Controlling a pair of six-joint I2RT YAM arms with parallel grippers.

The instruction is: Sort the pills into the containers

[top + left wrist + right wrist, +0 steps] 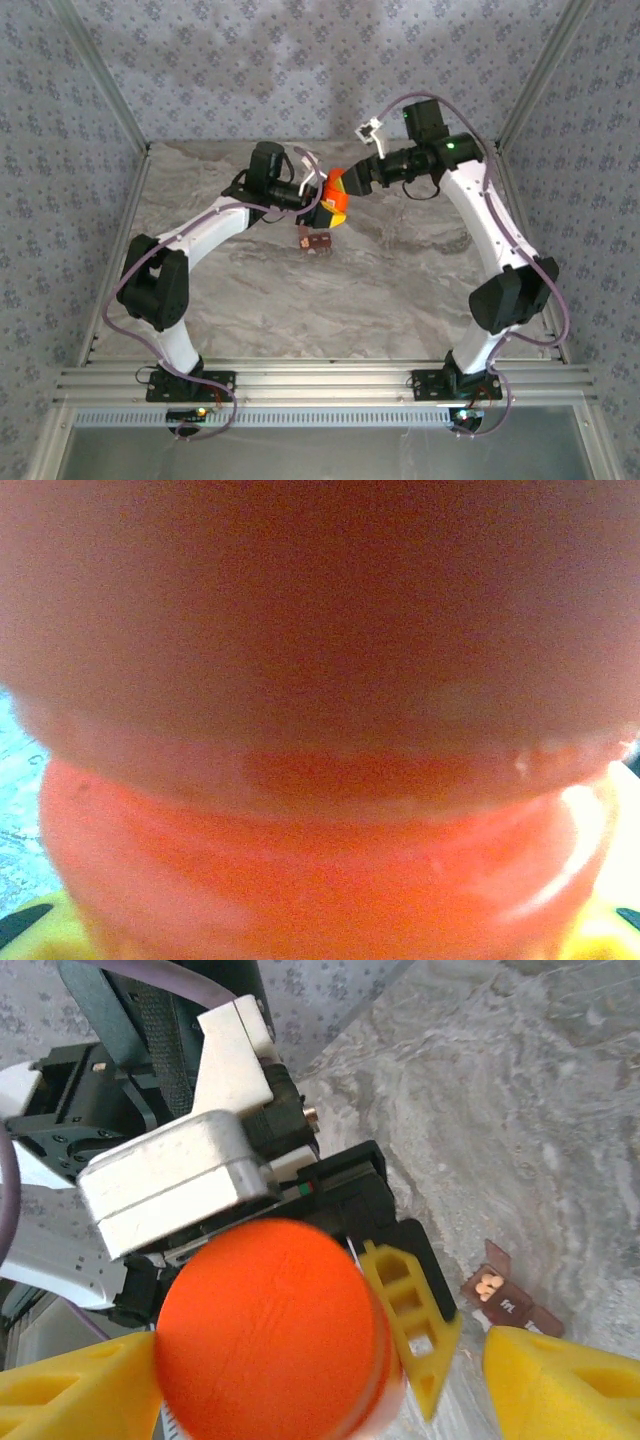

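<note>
**Two-arm station, seen from above and from both wrists.** The marbled grey tabletop (400,300) carries the scene, walled on three sides by patterned panels (300,70). From the near edge we see the left arm (200,240) and the right arm (490,220) bend inward. Their wrists meet above the far half of the tabletop, about midway between its left and right edges.

Between the wrists hangs the orange bottle (340,192), clear of the tabletop, one round end turned toward the right arm. The left claw (334,200) is partly closed and clamped on this bottle. In the right wrist view we see one of its yellow fingers (410,1330) pressed against the bottle's side; the opposite finger is hidden behind the bottle. In the left wrist view the bottle's ridged orange wall stands so close that it is blurred.

The right claw (320,1370) stands wide open and grips nothing. The bottle's round end lies between its two fingers (560,1380), just beside one and apart from the other. Whether that end is a cap or the base we cannot tell.

The containers (318,242), a dark reddish-brown strip of joined compartments, lie on the tabletop near its middle. They sit just toward the near edge from the held bottle, apart from both claws. One compartment shows something pale inside, too small for us to identify.
</note>
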